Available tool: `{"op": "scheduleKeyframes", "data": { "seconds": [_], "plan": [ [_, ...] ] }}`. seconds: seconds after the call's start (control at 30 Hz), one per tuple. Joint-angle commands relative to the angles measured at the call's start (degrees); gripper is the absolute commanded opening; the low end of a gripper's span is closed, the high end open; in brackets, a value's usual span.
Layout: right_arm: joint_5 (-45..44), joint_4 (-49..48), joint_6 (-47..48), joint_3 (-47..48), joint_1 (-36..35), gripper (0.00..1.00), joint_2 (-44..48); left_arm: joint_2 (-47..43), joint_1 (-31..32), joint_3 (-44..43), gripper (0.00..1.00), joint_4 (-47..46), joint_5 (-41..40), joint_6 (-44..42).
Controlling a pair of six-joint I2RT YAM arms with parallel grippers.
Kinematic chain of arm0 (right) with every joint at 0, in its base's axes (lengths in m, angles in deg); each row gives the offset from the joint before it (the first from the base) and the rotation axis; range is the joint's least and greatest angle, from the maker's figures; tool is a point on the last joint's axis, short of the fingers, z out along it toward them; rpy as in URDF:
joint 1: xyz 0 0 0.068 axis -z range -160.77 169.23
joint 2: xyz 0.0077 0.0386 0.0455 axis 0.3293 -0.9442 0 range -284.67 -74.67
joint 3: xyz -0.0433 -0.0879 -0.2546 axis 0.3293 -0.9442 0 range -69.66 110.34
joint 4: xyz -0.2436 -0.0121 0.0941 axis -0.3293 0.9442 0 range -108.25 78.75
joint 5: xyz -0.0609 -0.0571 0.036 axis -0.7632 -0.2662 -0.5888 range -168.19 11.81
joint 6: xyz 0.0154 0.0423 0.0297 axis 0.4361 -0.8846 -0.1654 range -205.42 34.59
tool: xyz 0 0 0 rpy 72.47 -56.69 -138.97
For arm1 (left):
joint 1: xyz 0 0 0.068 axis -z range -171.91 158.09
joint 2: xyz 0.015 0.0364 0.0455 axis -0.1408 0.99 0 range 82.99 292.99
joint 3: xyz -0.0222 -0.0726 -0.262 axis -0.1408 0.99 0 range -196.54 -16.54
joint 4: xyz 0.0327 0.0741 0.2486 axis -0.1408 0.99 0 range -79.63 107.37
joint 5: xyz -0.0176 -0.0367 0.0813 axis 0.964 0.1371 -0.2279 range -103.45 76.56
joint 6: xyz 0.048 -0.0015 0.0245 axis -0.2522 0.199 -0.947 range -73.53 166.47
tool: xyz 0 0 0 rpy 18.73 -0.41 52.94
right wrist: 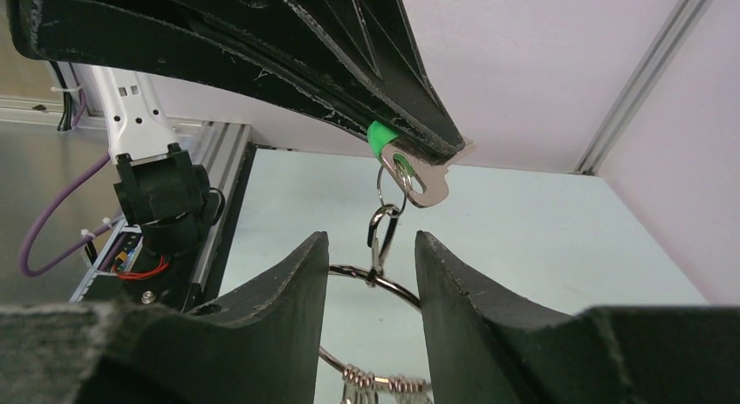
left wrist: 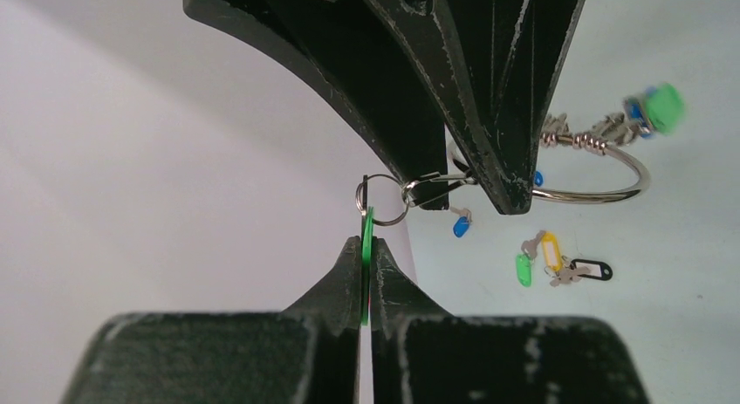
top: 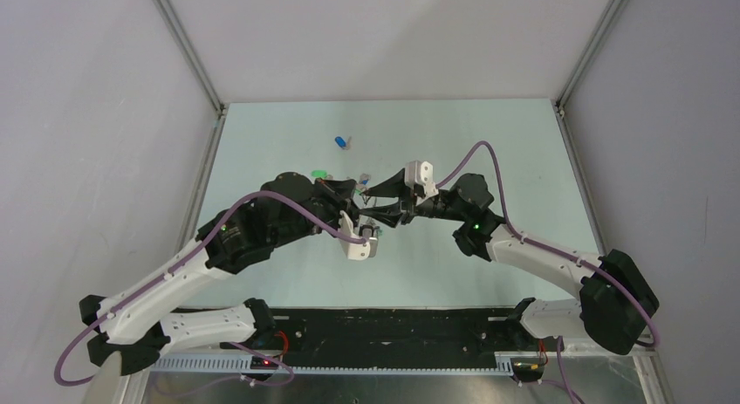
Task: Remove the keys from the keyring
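My left gripper point(left wrist: 367, 243) is shut on a green-capped key point(left wrist: 367, 225), seen edge-on; the same key point(right wrist: 403, 170) shows in the right wrist view. A small ring and a clip point(right wrist: 382, 234) link this key to the large silver keyring point(left wrist: 602, 190). The ring carries a bunch of keys point(left wrist: 650, 112) with green and blue caps. My right gripper point(right wrist: 371, 238) is open, with the clip and the top of the keyring point(right wrist: 394, 289) between its fingers. Both grippers meet above the table's middle point(top: 365, 203).
Loose on the pale green table point(top: 489, 142) lie a blue-capped key point(left wrist: 462, 226), a green-capped key point(left wrist: 524, 270), and a yellow-capped key point(left wrist: 549, 251) with a dark tag point(left wrist: 592, 270). White walls and metal corner posts enclose the back and sides.
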Motion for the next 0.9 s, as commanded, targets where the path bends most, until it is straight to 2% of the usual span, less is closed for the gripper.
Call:
{"op": "scheduleKeyframes", "data": {
  "seconds": [0.0, 0.33, 0.7, 0.87],
  "plan": [
    [1.55, -1.82, -0.58, 2.31, 0.01, 0.47, -0.06, -1.56, 0.5, -1.66, 0.0, -2.8, 1.09, -1.67],
    [7.52, -3.49, -6.28, 2.31, 3.87, 0.5, 1.63, -1.63, 0.54, -0.97, 0.0, -2.87, 2.01, -2.26],
    [8.74, -4.97, -6.49, 2.31, 3.85, 0.5, 0.39, -1.19, 0.49, -1.24, 0.0, -3.18, 3.11, -2.7],
    [9.24, -8.3, -8.02, 2.31, 3.79, 0.47, -0.34, -0.89, 0.52, -1.31, 0.0, -3.41, 4.34, -2.75]
  ]
}}
